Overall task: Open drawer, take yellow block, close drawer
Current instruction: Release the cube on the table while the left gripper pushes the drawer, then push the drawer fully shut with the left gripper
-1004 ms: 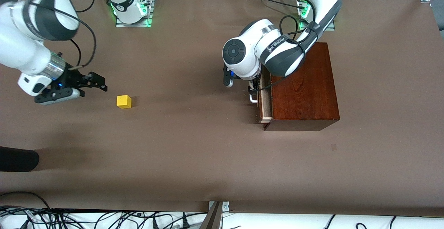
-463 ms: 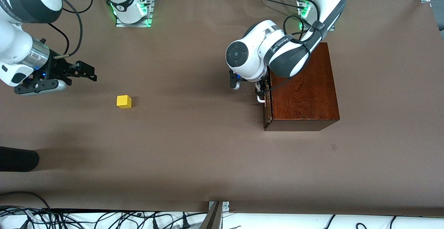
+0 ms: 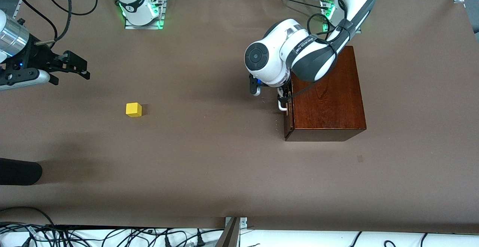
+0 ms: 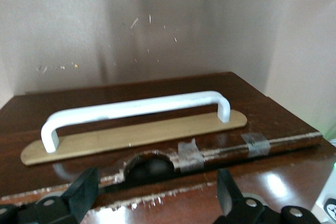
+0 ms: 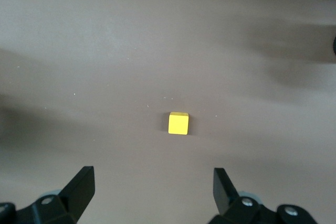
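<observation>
Drawer (image 3: 287, 116) now shut; brown table (image 3: 209, 164) cover.

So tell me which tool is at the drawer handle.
The left tool, on the arm reaching down at the mahogany box; its open fingers face the white handle. The right tool hangs open above bare table, near the yellow block.

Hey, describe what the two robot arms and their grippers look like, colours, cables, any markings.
Both arms are glossy white with dark grey joint bands. The left arm has a round grey end cap, lettering on one band and a black cable looped along it. The right arm ends in a silver metal wrist ring with black cables. The left gripper and the right gripper are black with wedge-shaped fingers. Green lights glow at both bases.
</observation>
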Robot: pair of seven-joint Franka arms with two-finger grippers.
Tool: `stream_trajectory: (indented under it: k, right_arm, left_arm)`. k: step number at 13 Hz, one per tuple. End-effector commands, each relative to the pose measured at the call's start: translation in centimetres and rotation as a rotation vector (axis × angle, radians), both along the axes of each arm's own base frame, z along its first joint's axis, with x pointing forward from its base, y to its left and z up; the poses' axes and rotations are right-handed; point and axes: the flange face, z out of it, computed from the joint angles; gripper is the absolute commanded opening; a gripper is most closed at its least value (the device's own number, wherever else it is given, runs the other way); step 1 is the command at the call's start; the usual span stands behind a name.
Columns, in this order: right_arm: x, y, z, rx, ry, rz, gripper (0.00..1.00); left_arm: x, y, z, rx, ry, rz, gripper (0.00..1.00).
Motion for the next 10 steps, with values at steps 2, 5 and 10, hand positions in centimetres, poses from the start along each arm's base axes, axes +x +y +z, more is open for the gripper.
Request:
stream_trajectory:
  k: [2,5,10]
  right_arm:
    - [0.0,0.2,0.3,-0.033,0.006,-0.006,1.00]
    - [0.0,-0.2,0.7,-0.069,-0.004,-0.002,1.00]
    - [0.2,-0.4,0.8,-0.063,-0.010,-0.014,1.00]
  left_arm:
    - [0.2,1.1,2.3,0.022,-0.039,-0.010,1.00]
    - [1.3,1.7,8.9,-0.045,-0.135,0.025,1.00]
    - [7.6,10.8,18.2,-0.159,-0.272,0.240,1.00]
